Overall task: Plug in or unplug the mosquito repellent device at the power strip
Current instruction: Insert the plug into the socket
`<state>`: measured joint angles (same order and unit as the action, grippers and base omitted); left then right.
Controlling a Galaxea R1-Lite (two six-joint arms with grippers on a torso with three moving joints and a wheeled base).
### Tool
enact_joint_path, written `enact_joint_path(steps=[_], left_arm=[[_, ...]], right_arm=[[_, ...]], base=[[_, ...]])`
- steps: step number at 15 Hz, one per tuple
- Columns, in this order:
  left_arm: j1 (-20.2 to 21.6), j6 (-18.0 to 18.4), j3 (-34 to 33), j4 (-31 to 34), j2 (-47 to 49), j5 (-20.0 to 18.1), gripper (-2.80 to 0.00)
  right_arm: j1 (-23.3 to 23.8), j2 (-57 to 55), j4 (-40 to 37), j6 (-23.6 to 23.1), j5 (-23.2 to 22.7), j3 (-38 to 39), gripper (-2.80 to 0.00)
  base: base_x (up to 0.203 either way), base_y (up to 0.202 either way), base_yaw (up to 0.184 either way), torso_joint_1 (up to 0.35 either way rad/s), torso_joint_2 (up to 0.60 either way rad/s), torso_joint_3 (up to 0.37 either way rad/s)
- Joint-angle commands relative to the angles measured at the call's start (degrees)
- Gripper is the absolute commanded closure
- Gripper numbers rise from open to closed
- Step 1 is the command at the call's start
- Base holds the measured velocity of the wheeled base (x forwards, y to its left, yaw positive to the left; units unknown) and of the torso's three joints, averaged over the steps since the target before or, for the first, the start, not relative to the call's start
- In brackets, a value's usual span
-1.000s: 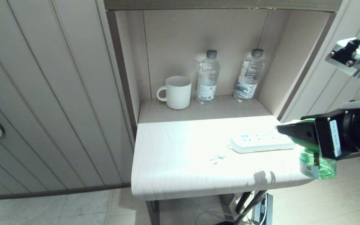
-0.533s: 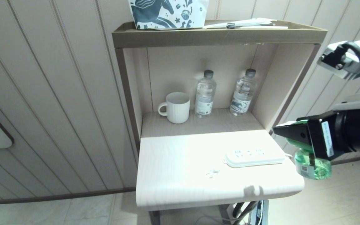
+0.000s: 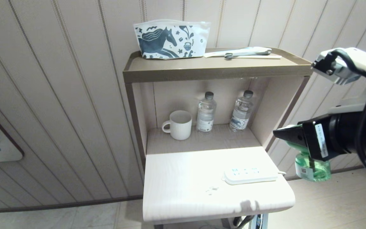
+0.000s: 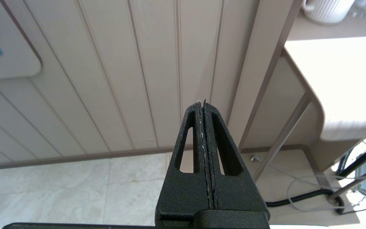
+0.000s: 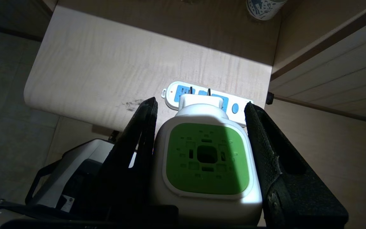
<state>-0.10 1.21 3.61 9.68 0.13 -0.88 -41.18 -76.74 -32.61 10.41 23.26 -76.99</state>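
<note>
My right gripper (image 3: pixel 278 134) is shut on the mosquito repellent device (image 3: pixel 312 167), whose green liquid bottle hangs below the fingers, in the air just past the table's right edge. In the right wrist view the device (image 5: pixel 206 159) shows its green top patch between the two black fingers (image 5: pixel 140 127). Its two prongs point toward the power strip (image 5: pixel 172 93) and stand apart from it. The white power strip (image 3: pixel 249 175) lies flat on the right part of the table (image 3: pixel 183 187) with nothing plugged in. My left gripper (image 4: pixel 203 103) is shut and empty, parked low by the table's left side.
On the lower shelf behind the table stand a white mug (image 3: pixel 178 124) and two water bottles (image 3: pixel 206 112) (image 3: pixel 240 110). The top shelf holds a horse-print pouch (image 3: pixel 170 39) and thin white items (image 3: pixel 243 52). Cables (image 4: pixel 313 194) lie under the table. A panelled wall runs behind.
The head camera has risen, so the whole stand sits lower and smaller and its top shelf came into view. My right gripper still holds the device, now clear of the table's right edge.
</note>
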Motion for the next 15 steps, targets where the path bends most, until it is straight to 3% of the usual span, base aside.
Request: enact_joint_path(steps=[1, 8, 15], left_arm=[[0.0, 0.0, 0.0, 0.0, 0.0, 0.0, 0.0], [0.0, 0.0, 0.0, 0.1, 0.0, 0.0, 0.0], [0.0, 0.0, 0.0, 0.1, 0.0, 0.0, 0.0]], right_arm=[[0.2, -0.5, -0.2, 0.2, 0.1, 0.1, 0.0], [0.4, -0.9, -0.1, 0.7, 0.1, 0.4, 0.0], [0.8, -0.9, -0.1, 0.8, 0.1, 1.7, 0.0]], base=[[0.0, 0.0, 0.0, 0.26, -0.56, -0.292], [0.0, 0.0, 0.0, 0.266, -0.56, -0.3], [0.0, 0.0, 0.0, 0.155, -0.31, -0.164]])
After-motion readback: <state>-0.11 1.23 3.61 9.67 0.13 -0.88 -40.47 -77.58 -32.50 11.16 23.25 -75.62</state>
